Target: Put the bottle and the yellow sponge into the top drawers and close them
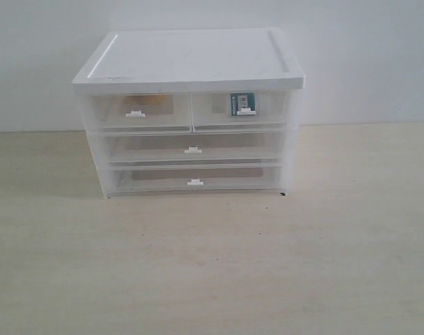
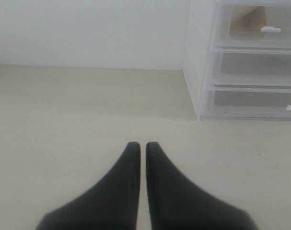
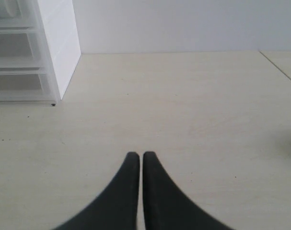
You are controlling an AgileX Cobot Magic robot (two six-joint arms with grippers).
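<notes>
l pincer (image 2: 143, 144) closed; sponge (image 2: 248, 20) in drawer (image 2: 241, 40).

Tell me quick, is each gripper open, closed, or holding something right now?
Left gripper: closed, holding nothing.
Right gripper: closed, holding nothing.

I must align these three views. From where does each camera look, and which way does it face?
Exterior: off the arms, across the pale wooden table, facing the white-topped cabinet of translucent plastic drawers head-on; no robot part.
Left wrist: over shut left end effector, toward cabinet.
Right wrist: over shut right end effector, likewise.
All share the cabinet.
</notes>
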